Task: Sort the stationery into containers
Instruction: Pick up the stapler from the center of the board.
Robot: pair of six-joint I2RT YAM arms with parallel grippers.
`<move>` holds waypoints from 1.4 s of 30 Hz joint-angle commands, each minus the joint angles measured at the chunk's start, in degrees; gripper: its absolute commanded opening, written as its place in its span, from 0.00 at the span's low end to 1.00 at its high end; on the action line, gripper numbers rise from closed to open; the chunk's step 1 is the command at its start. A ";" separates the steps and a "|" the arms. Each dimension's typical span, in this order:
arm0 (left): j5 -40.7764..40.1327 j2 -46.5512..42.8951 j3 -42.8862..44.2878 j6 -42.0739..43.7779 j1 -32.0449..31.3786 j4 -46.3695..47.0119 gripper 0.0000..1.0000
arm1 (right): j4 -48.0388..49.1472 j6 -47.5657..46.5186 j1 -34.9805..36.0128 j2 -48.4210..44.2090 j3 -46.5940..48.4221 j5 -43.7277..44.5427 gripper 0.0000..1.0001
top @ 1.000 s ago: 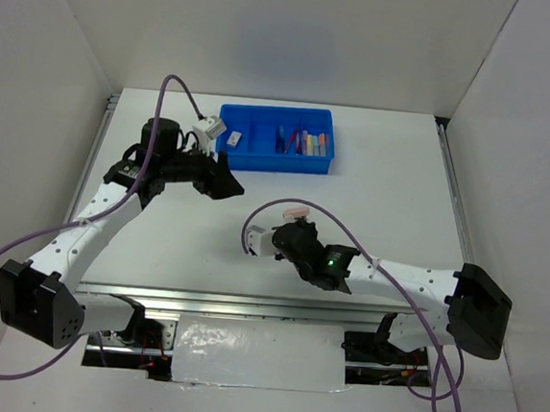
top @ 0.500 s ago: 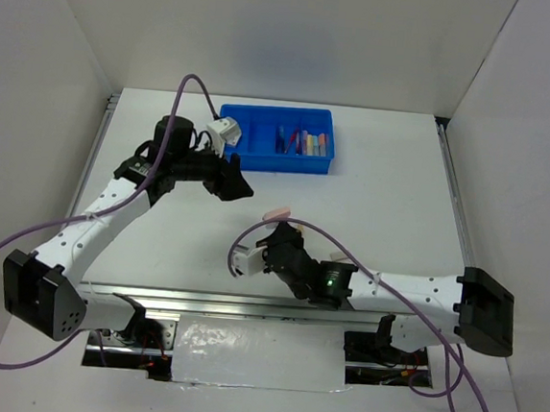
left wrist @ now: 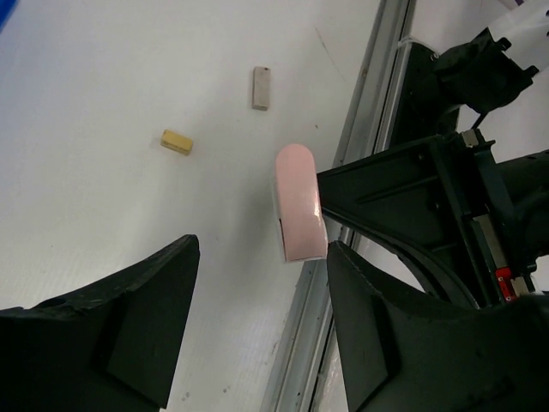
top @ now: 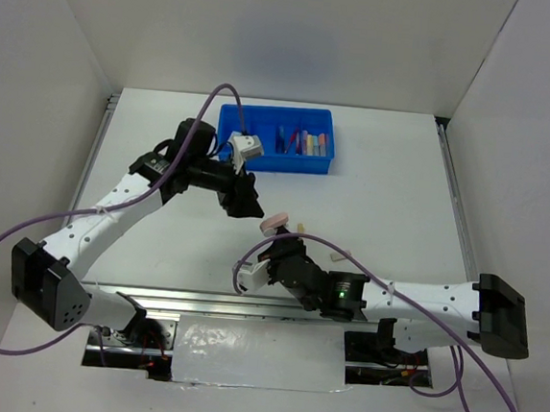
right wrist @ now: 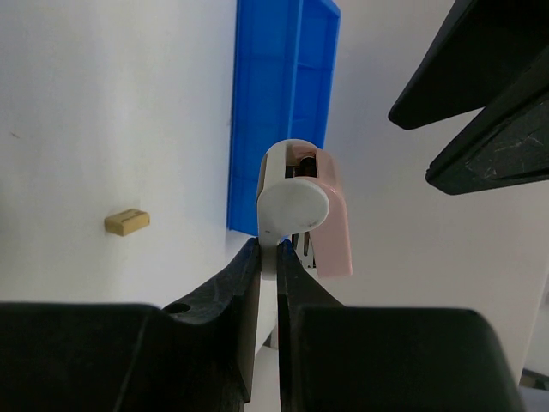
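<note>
Though clamped narrow in right gripper [right wrist: 276, 249], held only by its lower edge: pink item [right wrist: 300, 206], aloft over table [top: 393, 178] at 6 o'clock from tray [top: 269, 159]. Flanked at its 10 o'clock by left gripper [left wrist: 257, 283], spread wide, empty. Looks like a handover. Could slip or twist loose if taken off-centre, could drop if released before a firm second grip, could jam on colliding jaws. Yet unsorted below: tan piece [left wrist: 176, 142], white block [left wrist: 261, 87].
</note>
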 commanded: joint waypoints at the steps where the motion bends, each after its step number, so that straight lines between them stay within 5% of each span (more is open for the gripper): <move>1: 1.65 0.14 2.46 2.99 -1.41 -0.93 0.73 | 1.66 -0.32 0.42 -1.40 -0.01 1.17 0.00; 12: -2.22 3.65 5.88 3.70 -6.59 -3.66 0.78 | 1.13 -0.15 0.68 -0.96 0.78 1.08 0.00; 42: -1.78 11.38 9.67 3.70 -8.79 -6.47 0.60 | -0.98 1.08 0.68 -0.52 2.63 1.25 0.00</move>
